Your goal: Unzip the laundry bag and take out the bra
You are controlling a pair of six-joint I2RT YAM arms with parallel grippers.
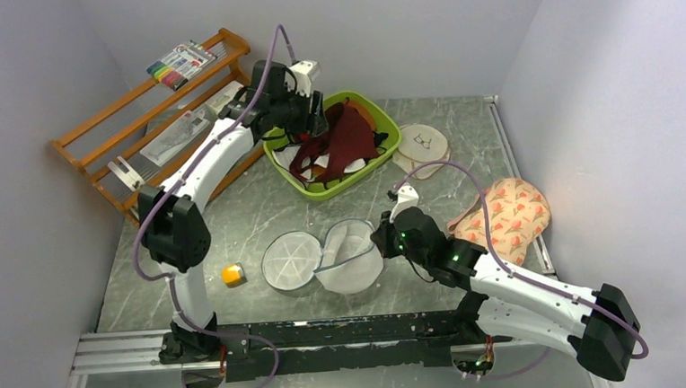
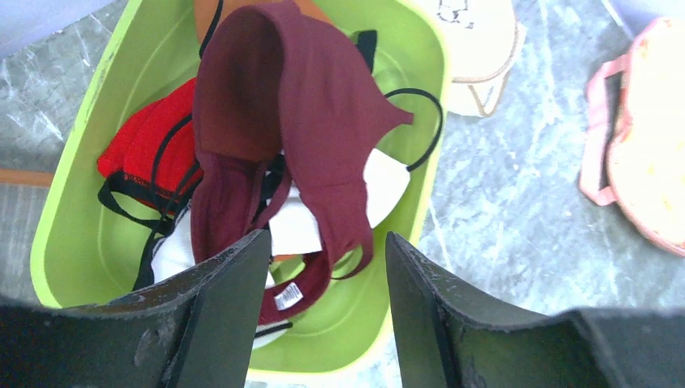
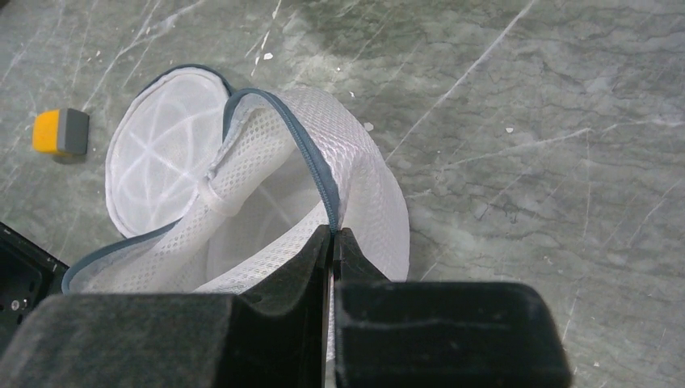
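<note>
Right pincer [image 3: 333, 236]: closed, both black fingers [image 3: 291, 271] pinched on the dark zipper rim of the laundry bag [image 3: 266, 178], a contact that cannot be made out in the top view. Laundry bag: unzipped, set at the near middle of the table [image 3: 525, 121], its two round halves laid open side by side, hollows upward, long axis running left to right; this spread is shown whole only from above. Left pincer [image 2: 323, 242]: open, jaws well apart, hung over the green bin [image 2: 81, 145] at the far side of the table, nothing gripped. Bra [image 2: 323, 121]: maroon, draped in that bin, well apart from the bag; in the left wrist view its long axis is seen running from the far rim toward the jaws, a white label at the near end. Red garment [image 2: 153, 145] with black straps: just beside the bra, picked out clearly in the wrist view only.
</note>
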